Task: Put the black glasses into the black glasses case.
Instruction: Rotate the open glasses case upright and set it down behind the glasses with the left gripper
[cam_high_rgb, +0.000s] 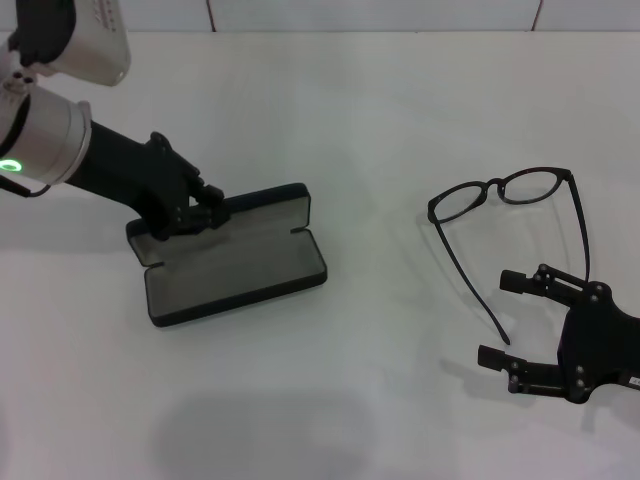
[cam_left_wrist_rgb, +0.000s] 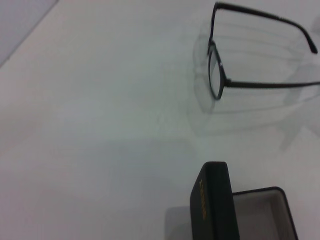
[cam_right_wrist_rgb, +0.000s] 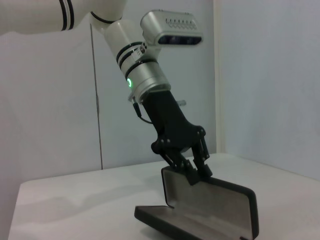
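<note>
The black glasses case (cam_high_rgb: 235, 272) lies open at the left of the white table, grey lining up, lid raised at the back. My left gripper (cam_high_rgb: 195, 215) is shut on the middle of the lid's back edge; the right wrist view shows this grip (cam_right_wrist_rgb: 197, 172) on the case (cam_right_wrist_rgb: 200, 212). The left wrist view shows the lid edge with orange lettering (cam_left_wrist_rgb: 212, 205). The black glasses (cam_high_rgb: 497, 187) lie unfolded at the right, also seen in the left wrist view (cam_left_wrist_rgb: 215, 70). My right gripper (cam_high_rgb: 500, 320) is open and empty, with one temple tip lying between its fingers.
The white table (cam_high_rgb: 380, 120) spreads between the case and the glasses. A white wall (cam_right_wrist_rgb: 50, 125) stands behind the table. Nothing else lies on the table.
</note>
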